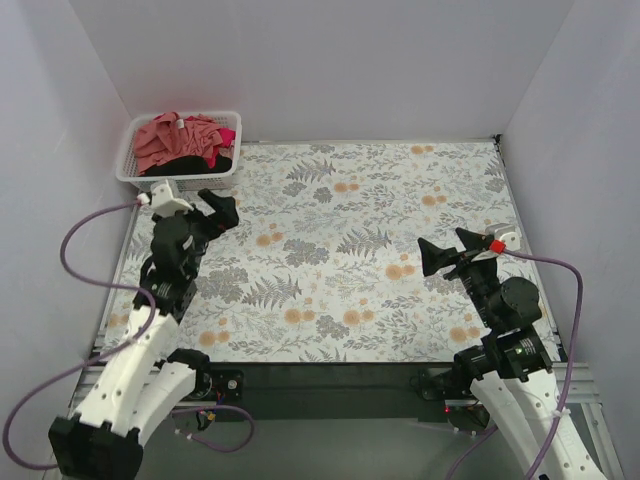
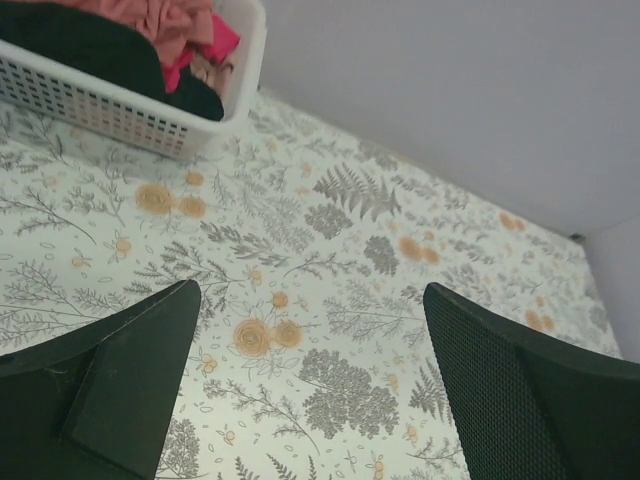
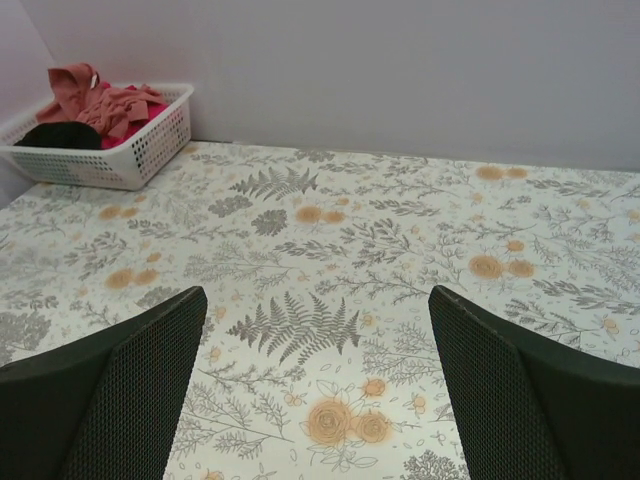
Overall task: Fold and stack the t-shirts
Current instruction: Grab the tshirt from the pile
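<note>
The t-shirts lie crumpled in a white slatted basket (image 1: 130, 160) at the far left corner: a dusty coral-red t-shirt (image 1: 165, 138) on top, a crimson-pink t-shirt (image 1: 222, 143) at the right, a black t-shirt (image 1: 185, 165) at the front. They also show in the left wrist view, coral-red t-shirt (image 2: 165, 15), black t-shirt (image 2: 90, 45), and in the right wrist view, coral-red t-shirt (image 3: 105, 100). My left gripper (image 1: 208, 208) is open and empty just in front of the basket. My right gripper (image 1: 448, 250) is open and empty over the right of the table.
A floral-patterned cloth (image 1: 340, 250) covers the table. White walls close the back and both sides. The basket (image 2: 120, 110) stands against the left wall. Purple cables (image 1: 75, 235) loop beside each arm.
</note>
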Tool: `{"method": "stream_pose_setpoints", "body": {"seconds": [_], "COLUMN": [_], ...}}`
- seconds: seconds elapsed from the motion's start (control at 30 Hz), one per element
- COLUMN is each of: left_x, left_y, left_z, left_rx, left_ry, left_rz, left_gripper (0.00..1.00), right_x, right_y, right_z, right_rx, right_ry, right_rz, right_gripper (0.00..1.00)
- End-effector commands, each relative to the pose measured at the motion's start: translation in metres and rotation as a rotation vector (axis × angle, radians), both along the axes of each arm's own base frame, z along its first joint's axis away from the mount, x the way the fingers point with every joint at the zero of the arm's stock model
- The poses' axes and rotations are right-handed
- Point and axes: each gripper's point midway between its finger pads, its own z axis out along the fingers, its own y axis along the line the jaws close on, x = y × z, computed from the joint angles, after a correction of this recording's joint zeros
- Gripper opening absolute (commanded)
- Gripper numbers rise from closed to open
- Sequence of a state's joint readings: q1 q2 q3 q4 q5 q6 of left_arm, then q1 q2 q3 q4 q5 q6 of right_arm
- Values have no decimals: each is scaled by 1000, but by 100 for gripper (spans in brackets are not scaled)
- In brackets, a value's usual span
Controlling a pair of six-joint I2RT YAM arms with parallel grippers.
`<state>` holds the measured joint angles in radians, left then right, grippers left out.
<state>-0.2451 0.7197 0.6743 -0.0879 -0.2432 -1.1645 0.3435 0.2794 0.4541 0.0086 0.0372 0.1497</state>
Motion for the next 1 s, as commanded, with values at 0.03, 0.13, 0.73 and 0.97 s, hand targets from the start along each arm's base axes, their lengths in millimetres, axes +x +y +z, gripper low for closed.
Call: {"method": "stream_pose_setpoints", "body": {"seconds": [0.03, 0.13, 0.73, 0.97], "left_x": [59, 106, 315, 339], "left_y": [-13, -8, 149, 189], "left_z": [-31, -53, -73, -76], "left_rx": [-16, 5, 79, 105], "left_ry": [173, 306, 275, 110], "left_rz": [24, 106, 547, 587], "left_gripper": [94, 94, 93, 93], "right_x": [1, 5, 10, 9], "right_y": [2, 2, 20, 37], "right_z": [6, 0, -25, -31], "right_rx": [13, 0, -72, -98], "right_ry": [-3, 19, 82, 123], "right_rz": [2, -13, 68, 161], "right_gripper": [98, 98, 98, 98]}}
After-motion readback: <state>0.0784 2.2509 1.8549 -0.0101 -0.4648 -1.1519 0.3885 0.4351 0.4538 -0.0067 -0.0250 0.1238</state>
